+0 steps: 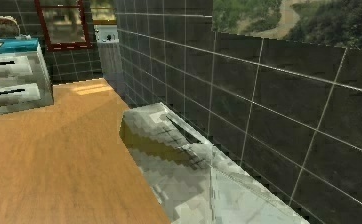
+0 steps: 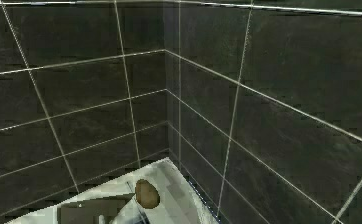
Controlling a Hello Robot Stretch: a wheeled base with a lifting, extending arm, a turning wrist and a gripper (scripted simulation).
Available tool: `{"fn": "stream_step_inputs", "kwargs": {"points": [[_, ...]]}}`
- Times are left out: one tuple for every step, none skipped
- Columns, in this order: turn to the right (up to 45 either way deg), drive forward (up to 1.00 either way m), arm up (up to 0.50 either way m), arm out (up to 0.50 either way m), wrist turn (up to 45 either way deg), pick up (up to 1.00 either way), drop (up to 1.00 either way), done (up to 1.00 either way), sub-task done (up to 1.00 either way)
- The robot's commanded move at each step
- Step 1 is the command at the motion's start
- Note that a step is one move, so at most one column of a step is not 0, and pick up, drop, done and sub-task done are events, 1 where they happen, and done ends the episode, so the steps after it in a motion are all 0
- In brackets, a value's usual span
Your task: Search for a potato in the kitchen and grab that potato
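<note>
a brown lump (image 2: 146,193) sits on the white bench (image 2: 181,200), low in the arm side view and a bit left of the middle. it is roundish and brown, the right shape and colour for the thing we are hunting. it is very small here, so that is only my guess.

the lump lies near the corner where the dark tiled walls (image 2: 289,100) meet. it is close to the wall but looks apart from it. just to its left, on the same bench, is a dark grey thing (image 2: 89,212). i cannot tell what that is, or if the two touch.

in the forward view the white bench (image 1: 229,195) runs along the dark wall on the right. a wood bench (image 1: 49,150) spreads out on the left, with a pale box (image 1: 17,75) at its far end.

i cannot tell how the claw is set, so i cannot say just which way the lump lies from it. my guess is that the lump is on the side where the arm reaches, and close in. then the arm would only need a short reach, after the base rolls a little to line up.

the lump looks a bit taller than wide, but it is too small to be sure which way its long side points. that makes it hard to pick how to turn the wrist.

the wall behind and the dark thing beside it leave little room, so the claw could bump one of them on the way in.
</note>
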Motion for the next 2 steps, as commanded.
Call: {"fn": "stream_step_inputs", "kwargs": {"points": [[0.0,0.0,0.5,0.0,0.0,0.0,0.0,0.0,0.0],[0.0,0.0,0.28,0.0,0.0,0.0,0.0,0.0,0.0]]}}
